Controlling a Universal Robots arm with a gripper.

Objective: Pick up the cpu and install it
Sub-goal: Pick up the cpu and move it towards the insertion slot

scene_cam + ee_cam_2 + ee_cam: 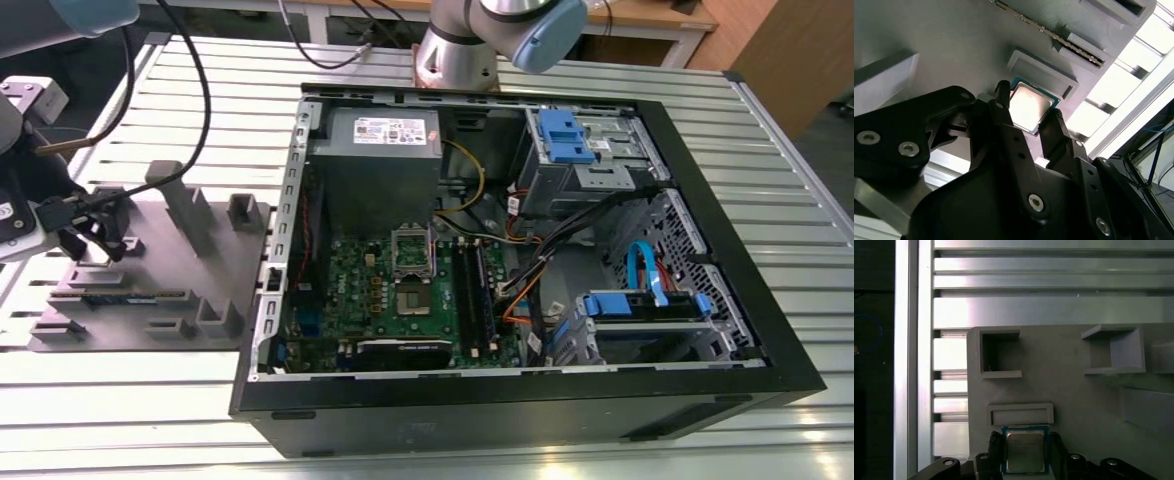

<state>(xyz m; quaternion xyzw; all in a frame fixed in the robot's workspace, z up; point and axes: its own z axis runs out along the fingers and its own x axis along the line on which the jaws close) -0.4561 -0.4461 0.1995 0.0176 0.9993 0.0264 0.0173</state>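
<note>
By my reading the pick-up is in hand and the install has not begun. The cpu (pixel 1025 451) lies flat, metal top up, on the grey rack (pixel 1079 390), just beside a low raised lip (pixel 1020 414). The rack sits near the worktop (pixel 534 70) edge at the exterior view's left, well apart from the board (pixel 360 290) inside the open case (pixel 727 300).

In both wrist views the tool (pixel 1029 103) straddles the cpu, close against two opposite edges. Whether it is clamped on them or stops just short of touching, I cannot tell. The cpu looks seated on the rack, not lifted.

The next move, I judge, calls for a square, even hold on those edges and a level rise clear of the lip. A tilt could drag a corner.
</note>
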